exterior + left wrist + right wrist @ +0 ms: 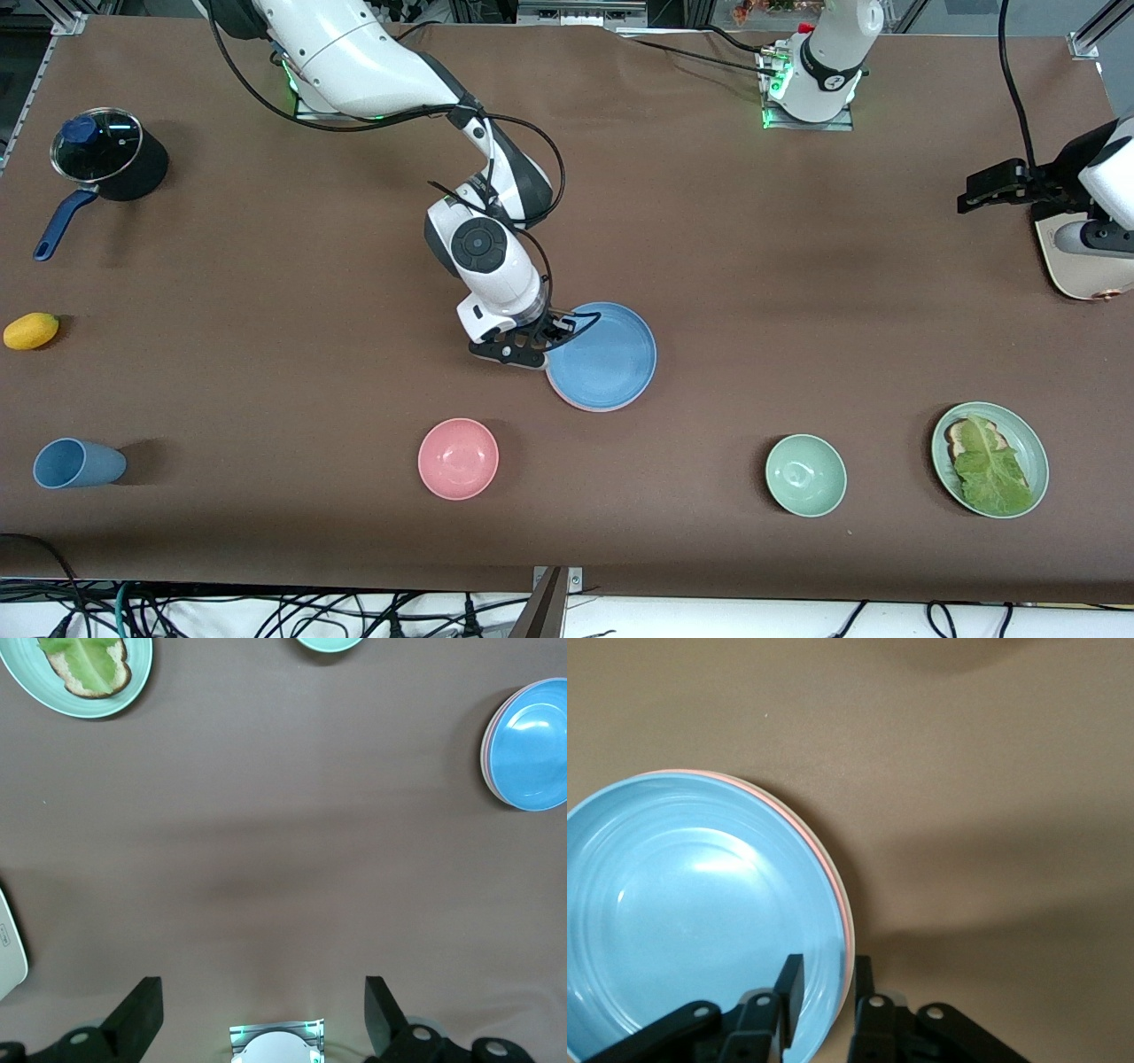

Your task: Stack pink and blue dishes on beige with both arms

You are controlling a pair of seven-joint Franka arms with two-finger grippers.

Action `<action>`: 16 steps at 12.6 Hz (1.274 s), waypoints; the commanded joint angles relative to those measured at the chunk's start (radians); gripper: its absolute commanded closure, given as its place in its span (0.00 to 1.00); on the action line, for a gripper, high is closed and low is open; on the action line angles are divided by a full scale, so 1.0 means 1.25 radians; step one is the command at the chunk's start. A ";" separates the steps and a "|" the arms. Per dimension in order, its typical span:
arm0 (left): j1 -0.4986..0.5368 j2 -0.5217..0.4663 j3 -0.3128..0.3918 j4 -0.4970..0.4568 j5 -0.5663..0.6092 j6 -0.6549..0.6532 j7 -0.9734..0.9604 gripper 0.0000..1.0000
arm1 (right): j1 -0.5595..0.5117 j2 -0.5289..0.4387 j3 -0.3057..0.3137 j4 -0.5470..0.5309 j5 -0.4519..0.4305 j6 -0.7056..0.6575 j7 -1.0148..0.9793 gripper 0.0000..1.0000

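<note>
The sky-blue plate (pixel 611 359) (pixel 682 912) lies on top of a stack in the middle of the table. Under it only a thin rim of the salmon-pink plate (pixel 799 822) shows, and outside that a pale sliver of the beige plate (pixel 835 870). My right gripper (pixel 556 337) (pixel 826 983) is low at the stack's edge toward the right arm's end. It is open a little: one finger is over the blue plate's inside, the other outside the rim. My left gripper (pixel 970 199) (pixel 264 1019) waits wide open and empty, high over the left arm's end.
A pink bowl (pixel 458 458), a mint bowl (pixel 805 475) and a green plate with toast and lettuce (pixel 990 458) sit nearer the front camera. At the right arm's end are a blue cup (pixel 75 463), a lemon (pixel 31 330) and a lidded pot (pixel 106 155). A cream board (pixel 1076 266) lies under the left arm.
</note>
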 commanded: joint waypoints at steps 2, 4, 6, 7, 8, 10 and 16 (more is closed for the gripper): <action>0.009 0.008 0.003 0.005 -0.007 -0.004 0.018 0.00 | -0.002 -0.014 -0.020 0.019 -0.016 -0.045 -0.003 0.58; 0.009 0.008 0.003 0.005 -0.007 -0.004 0.020 0.00 | -0.004 -0.034 -0.047 0.043 -0.021 -0.090 -0.036 0.41; 0.009 0.009 0.003 0.004 -0.009 -0.004 0.020 0.00 | -0.003 -0.045 -0.084 0.071 -0.020 -0.155 -0.093 0.15; 0.009 0.009 0.003 0.004 -0.009 -0.004 0.020 0.00 | -0.006 -0.069 -0.105 0.067 -0.018 -0.164 -0.129 0.01; 0.009 0.009 0.003 0.005 -0.007 -0.003 0.018 0.00 | -0.008 -0.091 -0.120 0.050 -0.016 -0.180 -0.181 0.00; 0.011 0.009 0.004 0.004 -0.007 -0.004 0.019 0.00 | -0.010 -0.140 -0.161 0.019 -0.010 -0.222 -0.270 0.00; 0.013 0.015 0.004 0.004 -0.014 -0.003 0.020 0.00 | -0.095 -0.343 -0.192 -0.032 -0.006 -0.479 -0.453 0.00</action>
